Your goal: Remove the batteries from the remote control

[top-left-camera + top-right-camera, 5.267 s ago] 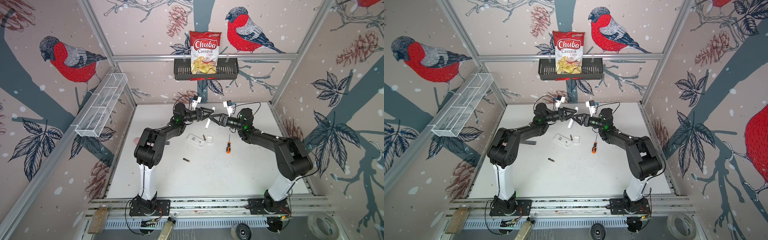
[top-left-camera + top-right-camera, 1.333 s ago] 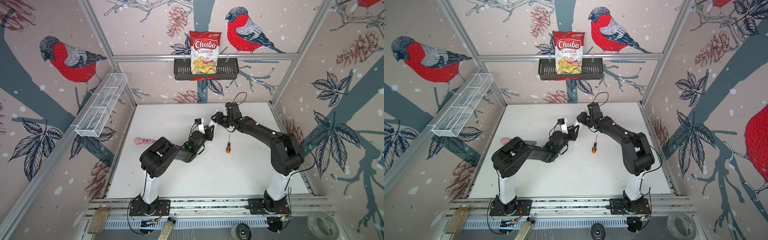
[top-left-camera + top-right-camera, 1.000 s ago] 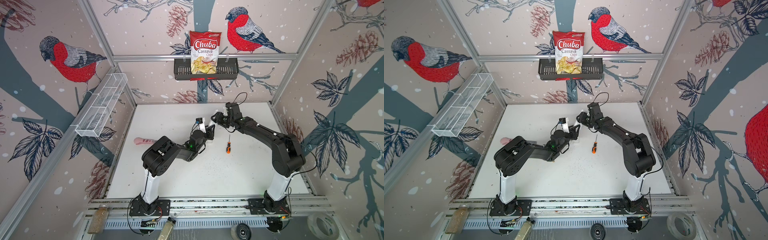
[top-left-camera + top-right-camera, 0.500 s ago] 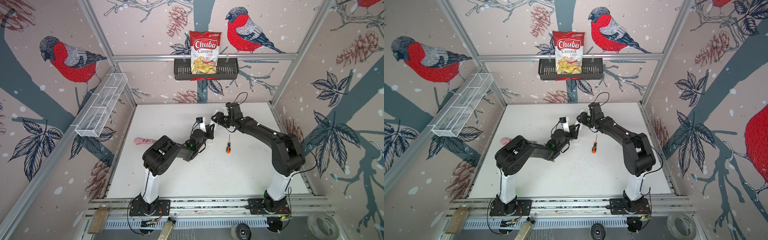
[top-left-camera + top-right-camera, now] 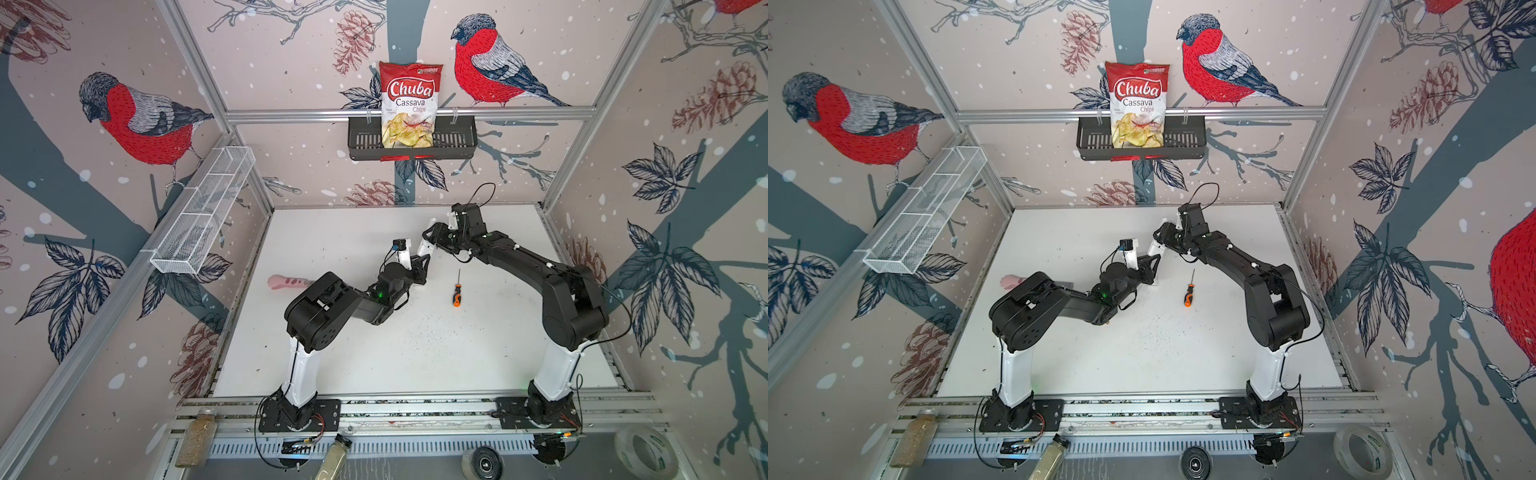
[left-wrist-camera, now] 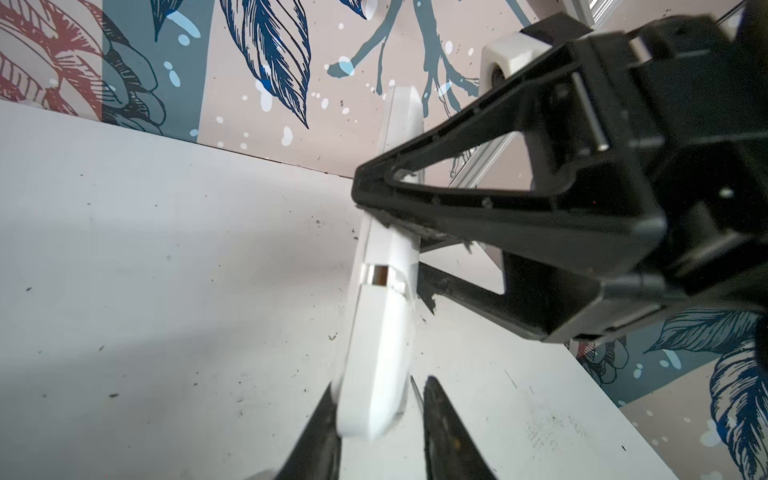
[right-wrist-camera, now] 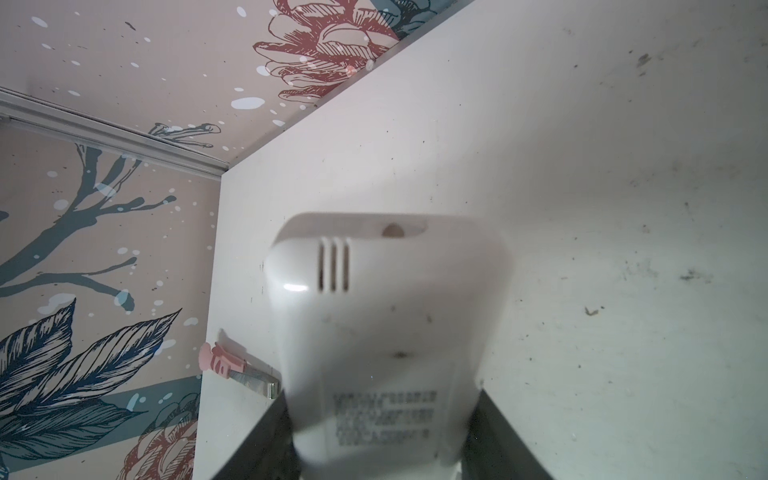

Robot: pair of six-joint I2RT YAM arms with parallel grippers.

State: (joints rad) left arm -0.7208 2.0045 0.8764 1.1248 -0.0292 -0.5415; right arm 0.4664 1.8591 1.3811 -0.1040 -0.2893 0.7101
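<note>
The white remote control [image 5: 424,249] is held up off the white table [image 5: 415,357], at about 12 o'clock from the table's centre in both top views. It is tilted, with its upper end towards 1 o'clock. That upper part is pinched by the right gripper [image 5: 432,240], extended from 3 o'clock. In the right wrist view the remote's back, with three vent slits and a blurred printed label, is seen clamped between the two dark fingers [image 7: 503,446].

The lower end is met by the left gripper [image 6: 380,384], extended from 7 o'clock. In the left wrist view its jaws are seen spread around that end: one finger is laid against the remote's face, and a thin gap is seen at the other. A small shiny metal tab [image 6: 378,276] is seen on the remote's narrow edge, between the two grips.

The batteries cannot be made out in any view, and whether any are seated in the remote cannot be told.

An orange-and-black-handled screwdriver [image 5: 457,293] is seen lying on the table at 4 o'clock from the remote, apart from both grippers, its shaft pointed to 12. A pink-handled tool [image 5: 286,281] is seen at 9 o'clock, by the table's edge, partly hidden by the left arm [image 5: 332,303]. On the back wall at 12 o'clock, a Chuba cassava chips bag [image 5: 409,104] is stood in a black basket [image 5: 457,139].
</note>
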